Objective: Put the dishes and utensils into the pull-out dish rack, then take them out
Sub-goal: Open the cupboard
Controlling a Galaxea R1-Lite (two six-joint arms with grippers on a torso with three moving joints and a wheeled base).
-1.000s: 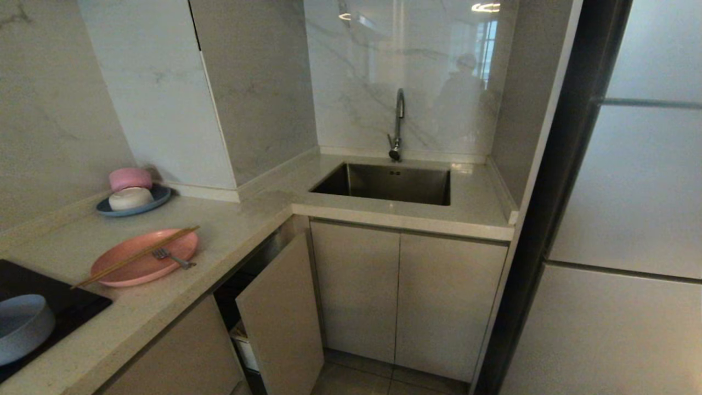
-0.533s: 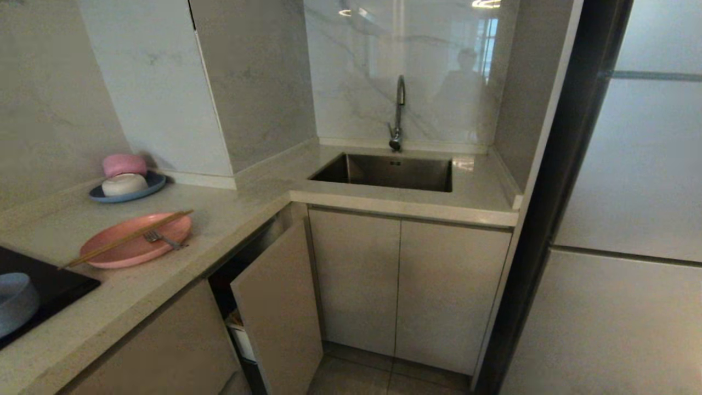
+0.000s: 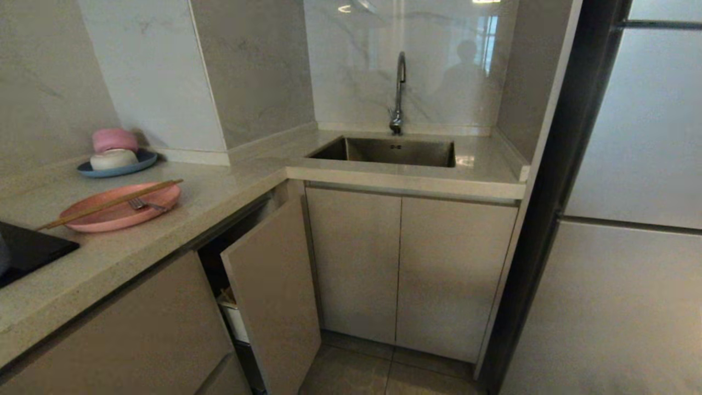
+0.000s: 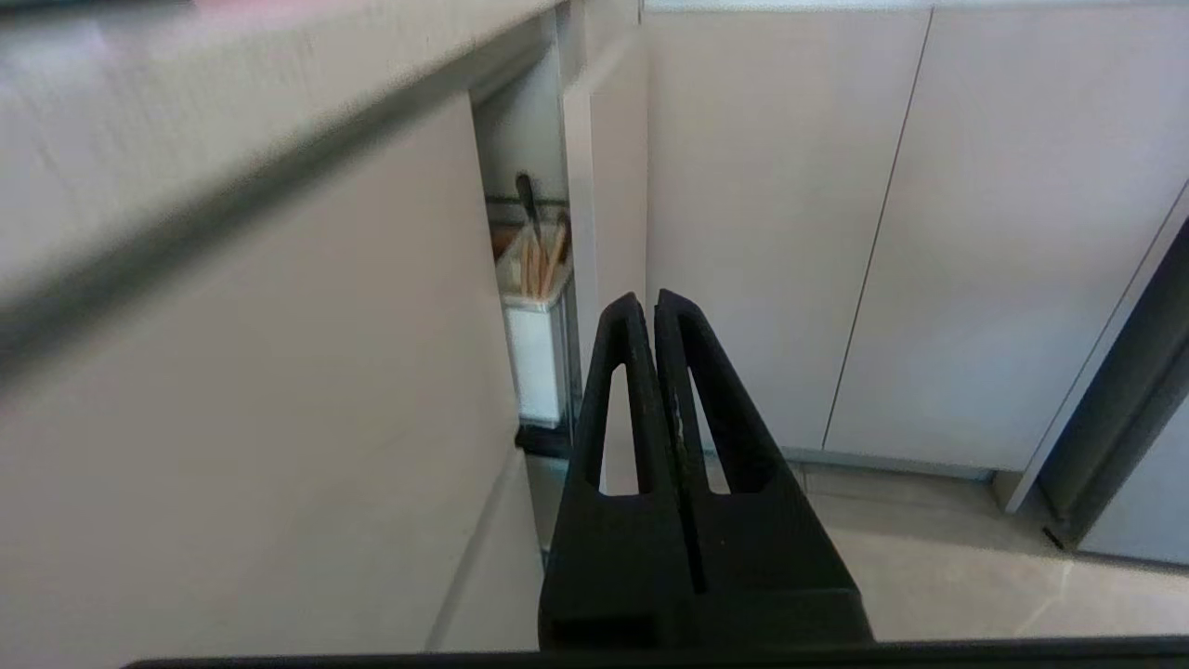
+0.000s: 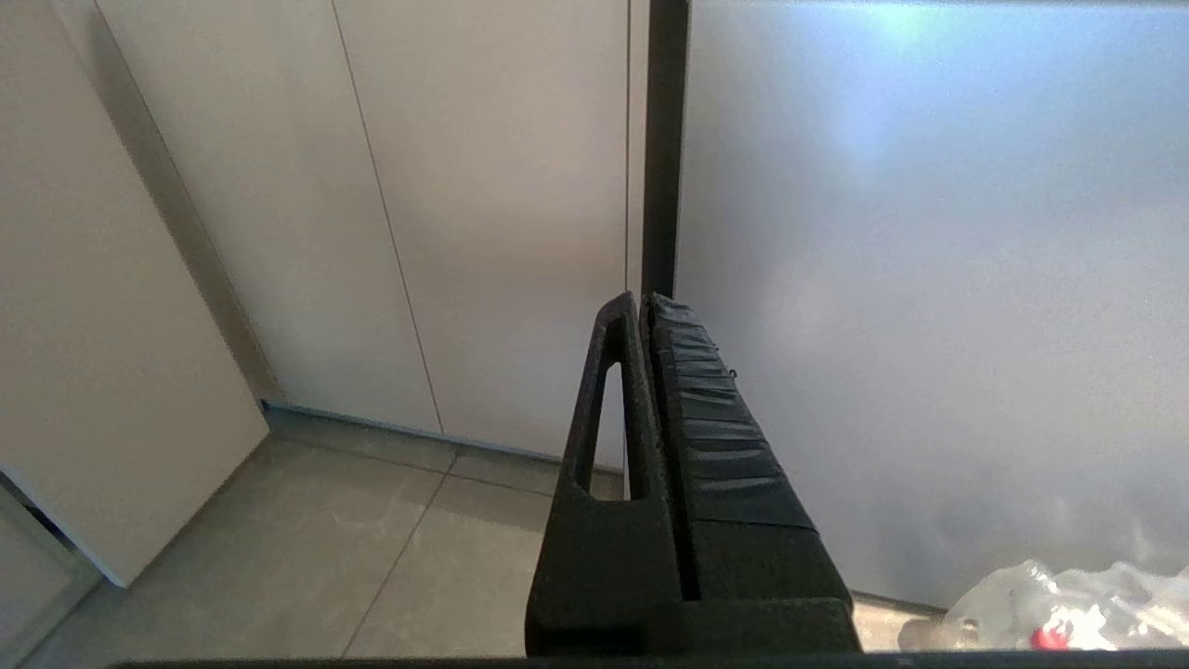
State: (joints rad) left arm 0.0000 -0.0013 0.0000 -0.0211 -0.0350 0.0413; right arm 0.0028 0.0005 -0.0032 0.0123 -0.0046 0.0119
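Note:
On the counter at the left lies the salmon-pink plate [image 3: 118, 211], with the wooden chopsticks [image 3: 109, 204] across it and the small fork [image 3: 145, 206] on its right side. Only a sliver of the blue-grey bowl [image 3: 1, 255] shows at the head view's left edge. Below the counter the pull-out dish rack stands partly drawn out, its beige door front [image 3: 274, 285] angled toward me and its white utensil cup [image 4: 537, 362] showing in the gap. My left gripper [image 4: 647, 302] is shut and empty, low before that door front. My right gripper [image 5: 643, 302] is shut and empty at cabinet-door height. Neither arm shows in the head view.
A blue plate [image 3: 137, 163] bearing a small pink bowl [image 3: 114, 139] and a cream bowl [image 3: 113, 159] sits at the counter's back left. A black cooktop [image 3: 33, 249] lies at the left edge. The sink [image 3: 384, 152] with its tap [image 3: 398, 93] is ahead, and a tall fridge [image 3: 630, 219] on the right.
The head camera has sunk lower, so the counter and sink have shifted up in the picture and the bowl has slid almost out at the left. Nothing on the counter has moved.

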